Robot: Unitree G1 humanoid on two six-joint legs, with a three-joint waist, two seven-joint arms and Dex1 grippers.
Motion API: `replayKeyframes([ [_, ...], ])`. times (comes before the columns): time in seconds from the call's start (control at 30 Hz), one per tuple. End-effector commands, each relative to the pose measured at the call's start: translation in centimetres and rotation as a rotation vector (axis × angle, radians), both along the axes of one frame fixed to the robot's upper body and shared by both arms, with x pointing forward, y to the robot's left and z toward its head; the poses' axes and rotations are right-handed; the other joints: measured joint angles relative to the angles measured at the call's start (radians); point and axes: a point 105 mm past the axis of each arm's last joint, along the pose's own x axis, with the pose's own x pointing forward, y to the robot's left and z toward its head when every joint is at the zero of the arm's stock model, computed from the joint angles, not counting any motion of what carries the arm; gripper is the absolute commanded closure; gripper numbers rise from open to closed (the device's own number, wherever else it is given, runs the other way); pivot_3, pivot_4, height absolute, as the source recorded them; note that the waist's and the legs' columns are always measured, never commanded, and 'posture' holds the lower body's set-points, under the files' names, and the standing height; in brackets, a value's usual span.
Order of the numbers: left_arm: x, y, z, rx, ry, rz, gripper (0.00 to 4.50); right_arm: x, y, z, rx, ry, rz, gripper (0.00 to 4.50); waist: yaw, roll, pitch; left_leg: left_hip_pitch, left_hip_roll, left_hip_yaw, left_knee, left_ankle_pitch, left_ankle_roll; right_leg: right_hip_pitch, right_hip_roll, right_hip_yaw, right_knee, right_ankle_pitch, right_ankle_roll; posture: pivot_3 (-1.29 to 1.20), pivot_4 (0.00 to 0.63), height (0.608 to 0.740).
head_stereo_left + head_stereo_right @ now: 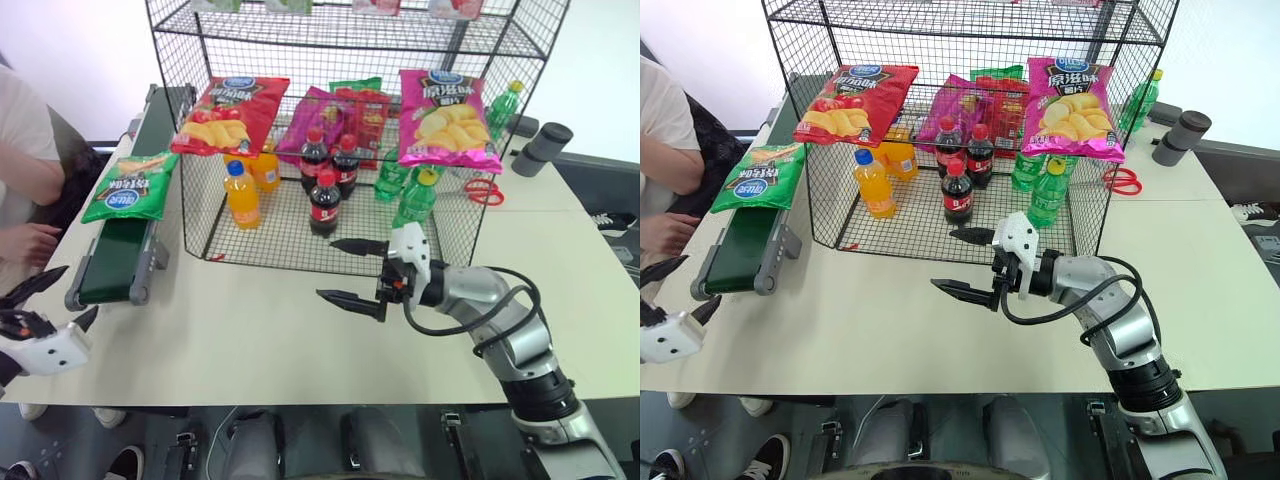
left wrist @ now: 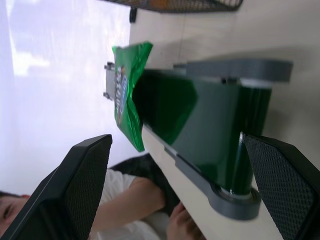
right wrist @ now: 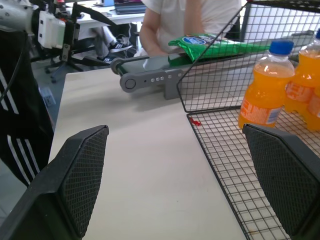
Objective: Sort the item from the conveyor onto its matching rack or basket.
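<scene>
Both tools, left (image 1: 45,297) and right (image 1: 352,272), gape empty over the beige tabletop (image 1: 260,330), the conveyor (image 1: 125,250) ahead of the left tool carrying a green chip bag (image 1: 132,186).

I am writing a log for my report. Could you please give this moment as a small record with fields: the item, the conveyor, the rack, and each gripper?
item: green chip bag lying on the belt, not held
conveyor: dark-green belt left of the rack
rack: black wire cage with chip bags and bottles inside
left gripper: open, empty, near the conveyor's near end
right gripper: open, empty, over the table before the rack
person: hand beside the conveyor
</scene>
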Motion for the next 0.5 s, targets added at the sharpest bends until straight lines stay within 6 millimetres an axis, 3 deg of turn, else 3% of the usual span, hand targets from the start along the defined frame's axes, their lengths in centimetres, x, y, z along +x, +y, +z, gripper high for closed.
replayKeyframes([
  [0.03, 0.2, 0.7, 1.1, 0.017, -0.051, 0.019, 0.0, -0.6, 0.4, 0.4, -0.001, -0.035, 0.03, 0.02, -0.005, 0.0, 0.0, 0.0, 0.0, 0.0, 0.0, 0.0, 0.0, 0.0, 0.0, 0.0, 0.0, 0.0, 0.0, 0.0, 0.15, 0.74],
  [0.5, 1.3, -0.4, 1.0, 0.02, -0.058, -0.029, 0.0, -0.5, 0.9, 1.3, 0.001, -0.073, 0.027, 0.02, -0.011, 0.0, 0.0, 0.0, 0.0, 0.0, -0.001, 0.0, 0.0, 0.0, -0.001, 0.0, 0.0, 0.0, 0.0, 0.0, 0.15, 0.74],
])
